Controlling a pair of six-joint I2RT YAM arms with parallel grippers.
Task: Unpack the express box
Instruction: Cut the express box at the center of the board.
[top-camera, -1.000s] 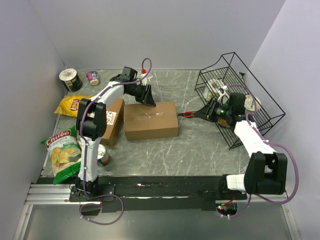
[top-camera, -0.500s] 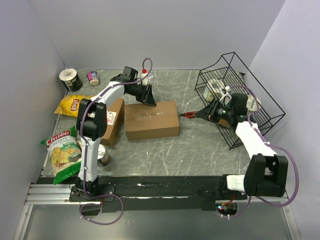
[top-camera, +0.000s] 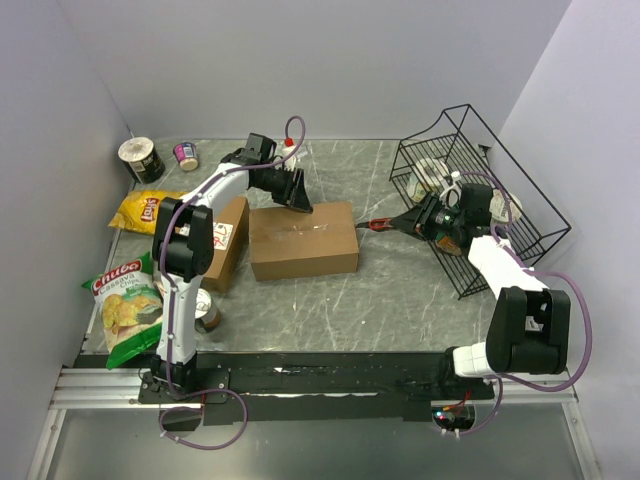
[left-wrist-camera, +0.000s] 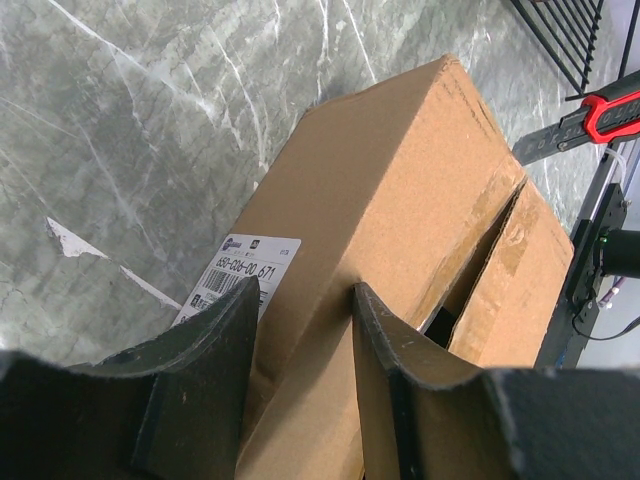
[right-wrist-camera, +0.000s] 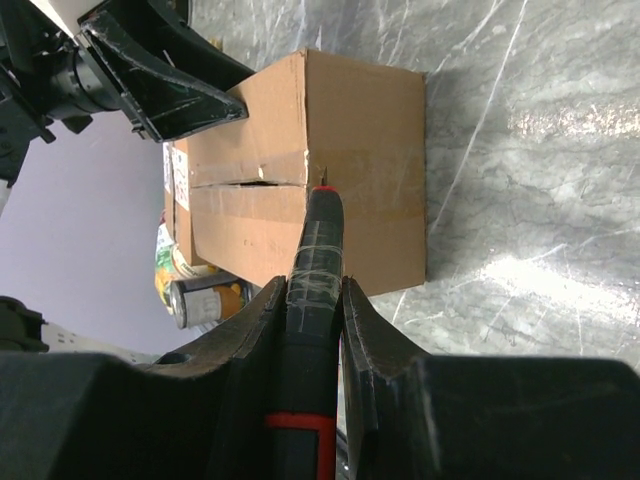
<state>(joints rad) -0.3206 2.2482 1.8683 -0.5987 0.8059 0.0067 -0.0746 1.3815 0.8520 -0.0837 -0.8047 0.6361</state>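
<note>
Marble table (top-camera: 400, 300). Wire basket (top-camera: 520, 168) sits tilted at the far right. Express box (top-camera: 303, 240) is mid-table, flaps down, with the top seam gaping slightly. Left gripper (left-wrist-camera: 300, 330) is at the box's far edge, jaws parted; the card edge shows between them, held. Right gripper (right-wrist-camera: 312, 295) is clamped tight on the handle of a box cutter (right-wrist-camera: 318, 235). The cutter's tip is at the right end of the seam.

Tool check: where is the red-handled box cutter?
Top view, right of centre: the box cutter is clamped in the right gripper, tip at the brown cardboard box's right end.
</note>
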